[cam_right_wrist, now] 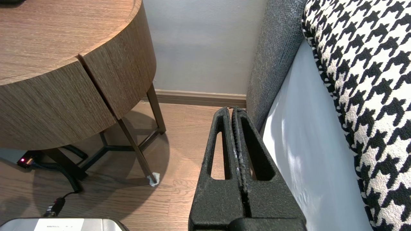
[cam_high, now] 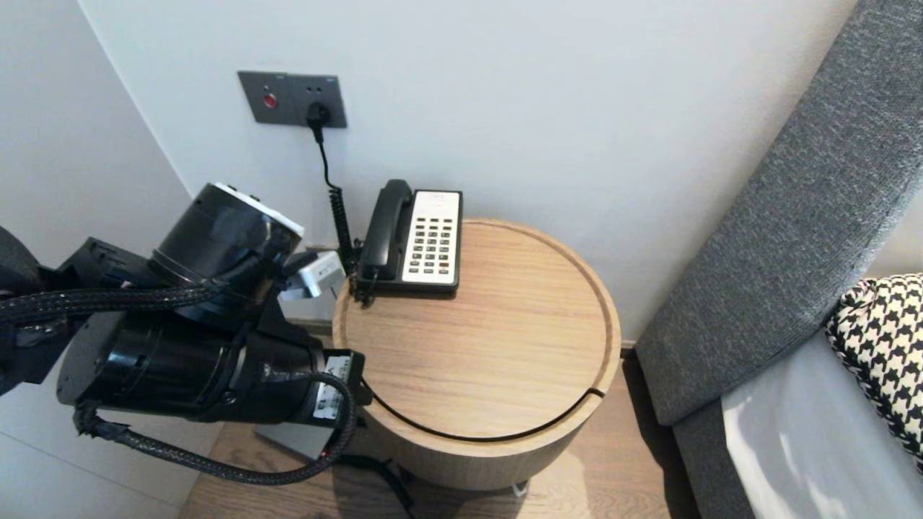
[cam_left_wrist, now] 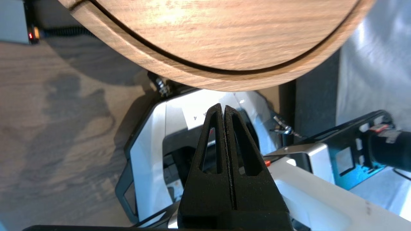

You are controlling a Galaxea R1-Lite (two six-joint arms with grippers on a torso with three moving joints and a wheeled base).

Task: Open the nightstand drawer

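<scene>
A round wooden side table (cam_high: pixel 505 346) is standing on a wood-plank floor (cam_high: pixel 613 468) in a corner of white wall (cam_high: pixel 577 108), with a grey upholstered headboard (cam_high: pixel 779 216) and a houndstooth cushion (cam_high: pixel 883 346) lying to its right. A grey wall plate (cam_high: pixel 292 99) is carrying a black plug (cam_high: pixel 317 114), and a coiled cord (cam_high: pixel 339 216) is running from it down to a corded telephone (cam_high: pixel 414 238), which is sitting at the table's far left edge with its black handset (cam_high: pixel 382 223) resting in the cradle.

The left arm (cam_high: pixel 202 339) is hanging beside the table's near left rim. The left gripper (cam_left_wrist: pixel 223 109) is pointing down below that rim with its fingers pressed together, holding nothing and touching nothing. The telephone is lying well beyond it, up on the tabletop. The right gripper (cam_right_wrist: pixel 231 110) is sitting parked in front of the gap between table and headboard, fingers likewise together and empty.

Showing are one table, one telephone, one handset, one wall plate, one plug, one cushion and two grippers.
</scene>
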